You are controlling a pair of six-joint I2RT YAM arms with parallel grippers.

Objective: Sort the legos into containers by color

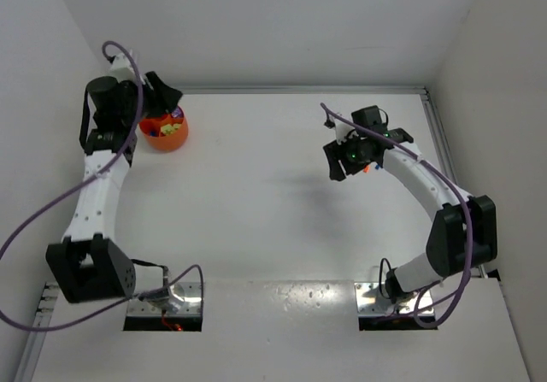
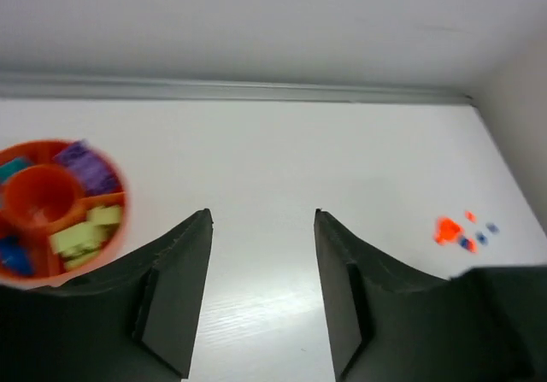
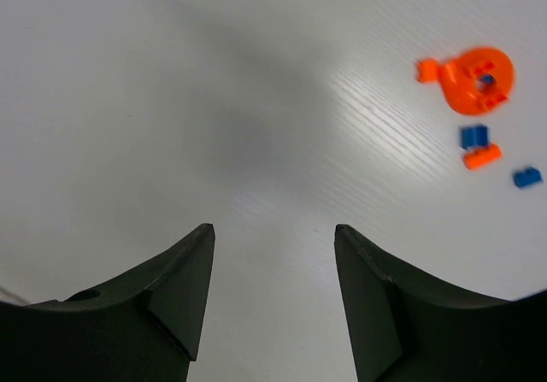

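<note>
One bowl (image 1: 175, 137), five loose bricks (image 3: 466, 93)

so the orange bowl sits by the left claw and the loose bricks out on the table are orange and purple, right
Not purple. The loose orange bricks lie with blue bricks, as the right wrist view shows. Purple bricks show only inside the orange bowl, which does sit by the left claw.
</note>
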